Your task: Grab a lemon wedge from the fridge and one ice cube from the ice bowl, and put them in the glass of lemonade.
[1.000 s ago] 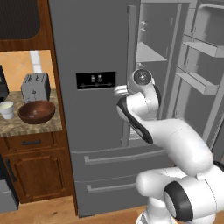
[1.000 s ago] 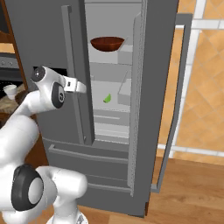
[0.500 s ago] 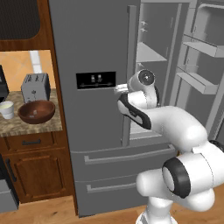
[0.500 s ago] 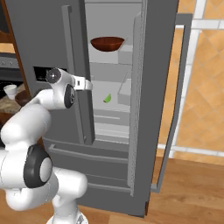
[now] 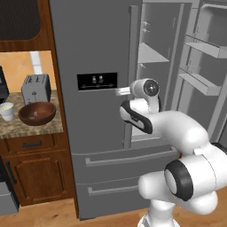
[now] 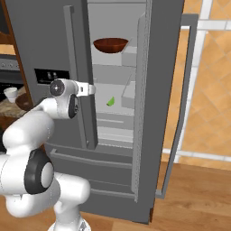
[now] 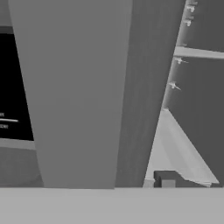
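The grey steel fridge [image 5: 88,48] has its right door swung open and its left door closed. A green lemon wedge [image 6: 110,101] lies on a middle shelf inside. My gripper [image 6: 91,89] [image 5: 119,91] is at the left door's vertical handle [image 6: 85,113], which looms close in the hand view [image 7: 83,96]. I cannot tell how its jaws stand. The glass of lemonade [image 5: 6,111] [image 6: 11,94] is on the counter at the left. A brown bowl [image 5: 37,113] sits beside it and a similar one [image 6: 110,44] on the top shelf. Neither shows an ice cube, so I cannot tell which is the ice bowl.
A silver toaster [image 5: 36,88] stands behind the counter bowl. Wooden cabinets [image 5: 35,177] sit under the counter. The open right door [image 6: 171,90] juts toward me at the right, with shelves on its inner side [image 5: 204,48]. The black dispenser panel [image 5: 96,81] lies left of the hand.
The hand has edged a little closer to the left door's handle and the elbow has swung forward. Nothing in the fridge or on the counter has moved.
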Controlling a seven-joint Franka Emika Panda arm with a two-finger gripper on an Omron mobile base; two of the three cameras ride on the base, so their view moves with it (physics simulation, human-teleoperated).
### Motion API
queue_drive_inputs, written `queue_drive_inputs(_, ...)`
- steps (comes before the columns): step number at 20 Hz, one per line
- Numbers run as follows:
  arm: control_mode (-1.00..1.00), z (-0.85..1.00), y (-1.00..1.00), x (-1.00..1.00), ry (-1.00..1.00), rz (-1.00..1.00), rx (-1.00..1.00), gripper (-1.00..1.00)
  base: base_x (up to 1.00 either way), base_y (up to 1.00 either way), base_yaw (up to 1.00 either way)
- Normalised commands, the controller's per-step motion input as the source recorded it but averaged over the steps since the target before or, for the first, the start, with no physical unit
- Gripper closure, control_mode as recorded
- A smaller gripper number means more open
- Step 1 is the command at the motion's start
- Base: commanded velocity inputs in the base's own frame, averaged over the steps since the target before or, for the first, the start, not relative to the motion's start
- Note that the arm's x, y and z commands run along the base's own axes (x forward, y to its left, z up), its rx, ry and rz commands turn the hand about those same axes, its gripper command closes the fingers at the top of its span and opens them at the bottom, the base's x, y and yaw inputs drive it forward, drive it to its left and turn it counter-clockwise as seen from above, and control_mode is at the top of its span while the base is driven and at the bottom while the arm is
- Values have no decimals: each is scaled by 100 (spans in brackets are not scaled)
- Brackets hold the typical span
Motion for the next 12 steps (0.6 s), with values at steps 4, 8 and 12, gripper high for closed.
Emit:
queue_drive_inputs(4,-100,0,1,17,6,0,0,100,0,0,0)
queue_drive_inputs(8,-100,-1,5,-26,8,0,0,100,0,0,0)
queue_drive_inputs(12,-100,0,38,-100,3,7,0,100,0,0,0)
